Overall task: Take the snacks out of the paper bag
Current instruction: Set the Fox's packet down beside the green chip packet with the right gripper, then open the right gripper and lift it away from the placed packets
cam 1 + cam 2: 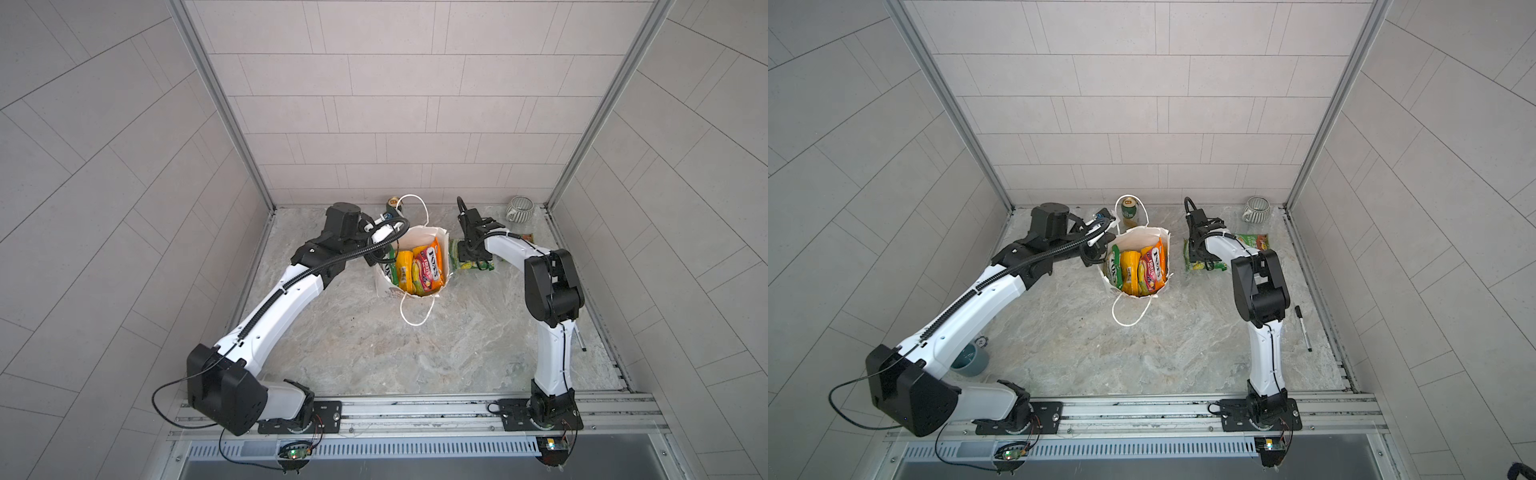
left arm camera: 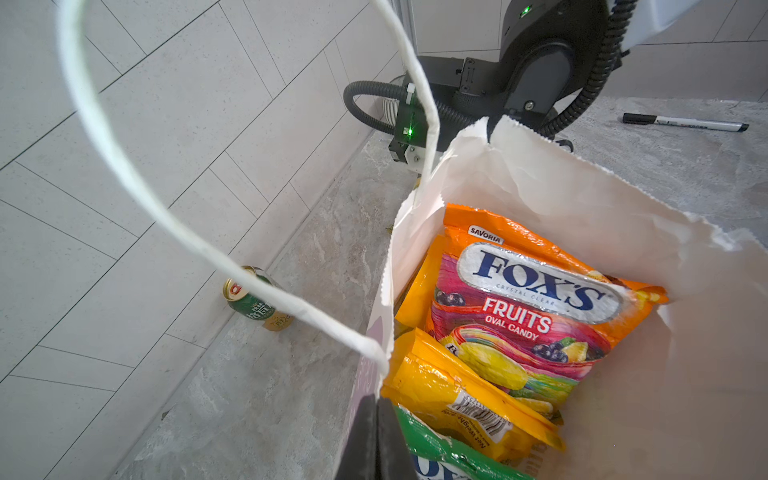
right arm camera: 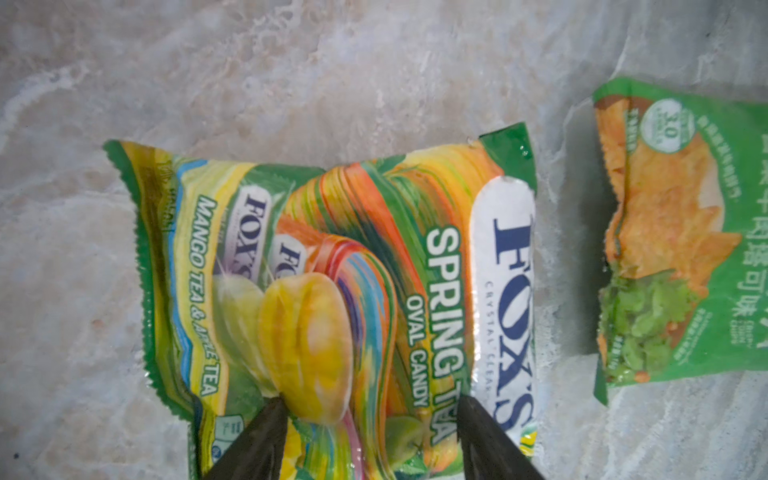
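Right wrist: Spring Tea packet, crisp packet beside paper bag; we count four inside; right gripper spread, left gripper pinching rim.

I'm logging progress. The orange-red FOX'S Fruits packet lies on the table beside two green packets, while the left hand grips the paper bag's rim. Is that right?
No. The FOX'S Fruits packet is inside the paper bag, as the left wrist view shows. The Spring Tea packet and the green chips packet do lie on the table, and the left hand grips the bag's rim.
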Robot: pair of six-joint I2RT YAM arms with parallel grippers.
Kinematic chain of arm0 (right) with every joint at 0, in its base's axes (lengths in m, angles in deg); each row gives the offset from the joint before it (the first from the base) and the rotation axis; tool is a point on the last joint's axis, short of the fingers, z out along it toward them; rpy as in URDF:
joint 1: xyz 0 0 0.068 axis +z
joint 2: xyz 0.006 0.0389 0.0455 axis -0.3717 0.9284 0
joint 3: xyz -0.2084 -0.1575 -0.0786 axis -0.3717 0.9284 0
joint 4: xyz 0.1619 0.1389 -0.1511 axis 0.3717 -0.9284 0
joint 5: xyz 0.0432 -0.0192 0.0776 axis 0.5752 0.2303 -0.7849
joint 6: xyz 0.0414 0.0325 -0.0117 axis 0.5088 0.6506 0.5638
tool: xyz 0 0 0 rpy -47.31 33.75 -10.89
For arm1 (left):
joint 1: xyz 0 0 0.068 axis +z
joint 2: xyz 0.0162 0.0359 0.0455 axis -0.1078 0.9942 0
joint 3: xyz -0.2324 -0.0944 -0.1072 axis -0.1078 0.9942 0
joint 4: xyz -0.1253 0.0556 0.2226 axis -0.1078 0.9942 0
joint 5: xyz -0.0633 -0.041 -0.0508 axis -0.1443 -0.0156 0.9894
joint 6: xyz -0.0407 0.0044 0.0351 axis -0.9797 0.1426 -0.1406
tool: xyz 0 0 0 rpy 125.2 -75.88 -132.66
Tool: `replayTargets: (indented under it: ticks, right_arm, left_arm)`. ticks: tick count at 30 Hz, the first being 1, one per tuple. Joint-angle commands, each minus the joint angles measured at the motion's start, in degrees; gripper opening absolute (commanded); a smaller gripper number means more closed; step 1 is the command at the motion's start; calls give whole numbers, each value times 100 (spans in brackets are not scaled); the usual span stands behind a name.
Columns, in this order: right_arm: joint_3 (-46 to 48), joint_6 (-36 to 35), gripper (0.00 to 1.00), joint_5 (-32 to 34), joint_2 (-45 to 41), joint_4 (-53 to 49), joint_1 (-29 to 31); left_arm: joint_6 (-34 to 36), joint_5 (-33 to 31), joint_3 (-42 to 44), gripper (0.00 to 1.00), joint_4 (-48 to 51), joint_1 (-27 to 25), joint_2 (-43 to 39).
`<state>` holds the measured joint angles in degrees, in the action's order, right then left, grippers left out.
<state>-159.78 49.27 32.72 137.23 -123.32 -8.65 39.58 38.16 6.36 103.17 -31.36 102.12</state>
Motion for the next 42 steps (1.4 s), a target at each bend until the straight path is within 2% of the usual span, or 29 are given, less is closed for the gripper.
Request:
replayTargets:
  ticks: [1,16,29,42]
  right_arm:
    - [-260,-92,65,42,188,-256,-104]
    - [-644,-254,65,55,445,-497,-347]
    - [-1202,182,65,123,882,-744,-541]
    - [-1083,146,65,339,680,-829,-682]
  left_arm:
    - [-16,35,39,0,-144,-32,-153]
    - [8,-16,-27,0,-118,-32,-41]
    - [13,-52,-48,0,-111,-37,19]
    - [39,-54,-48,0,-83,-32,-36]
